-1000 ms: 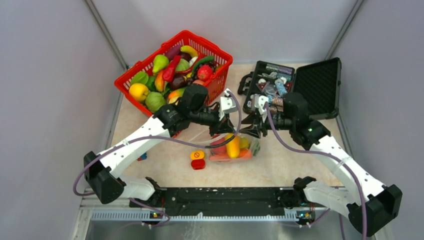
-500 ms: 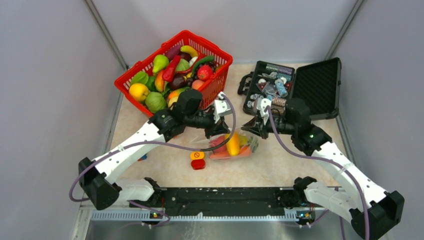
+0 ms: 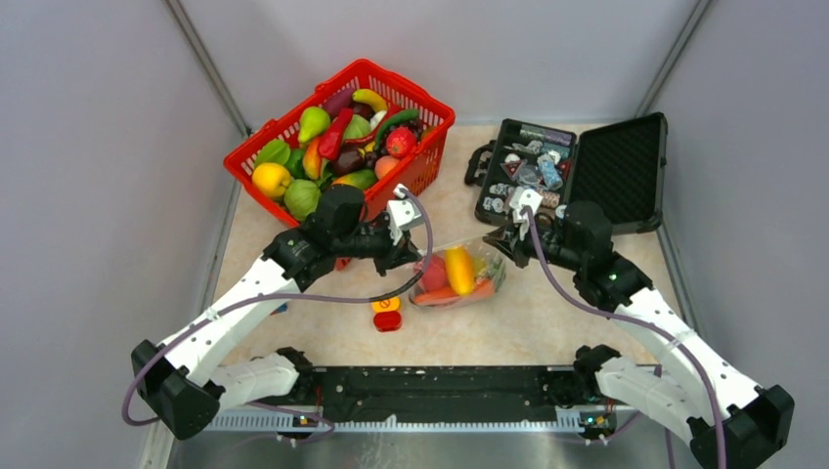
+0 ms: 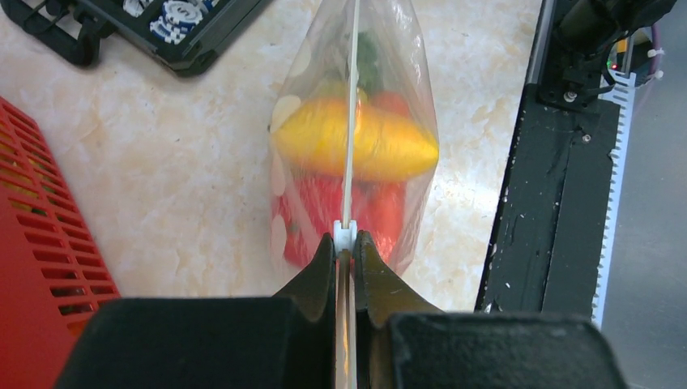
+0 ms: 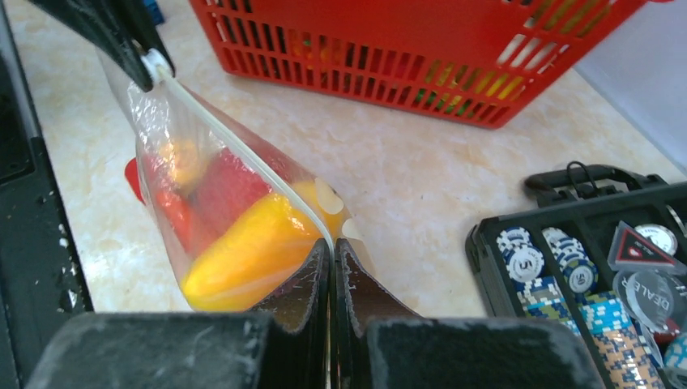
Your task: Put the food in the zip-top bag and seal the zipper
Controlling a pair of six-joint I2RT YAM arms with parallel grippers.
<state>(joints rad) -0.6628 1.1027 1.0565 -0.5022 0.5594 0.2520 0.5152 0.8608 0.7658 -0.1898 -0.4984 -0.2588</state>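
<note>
**Two Grippers Pinch a Filled Bag at Either End of Its Zipper**

The left gripper [image 4: 346, 247] is clenched on the zipper [image 4: 352, 121]. Its dark fingers [image 4: 314, 279] are pressed together around the whitish strip, just behind a small white slider [image 4: 346, 235]. The right gripper [image 5: 333, 251] is likewise closed tight on the opposite end of the strip, which runs straight and taut between the two.

Beneath the strip hangs the zip-top bag [image 3: 458, 277], clear and crinkled, with white dots on one face. It sits near the middle of the table [image 3: 547, 322], between the arms. Whether its bottom rests on the surface cannot be told.

Food is already inside the bag — a long yellow piece [image 4: 381, 146] lies across red pieces [image 4: 320, 211], with a trace of green behind them.

More food [image 3: 332, 137] fills the red basket [image 3: 430, 107], which stands at the far left just beyond the left arm. An open black case [image 3: 626, 166] holding poker chips [image 5: 567, 259] lies at the far right. A small orange-and-red button block [image 3: 386, 313] sits on the table just beside the bag's near left corner.
</note>
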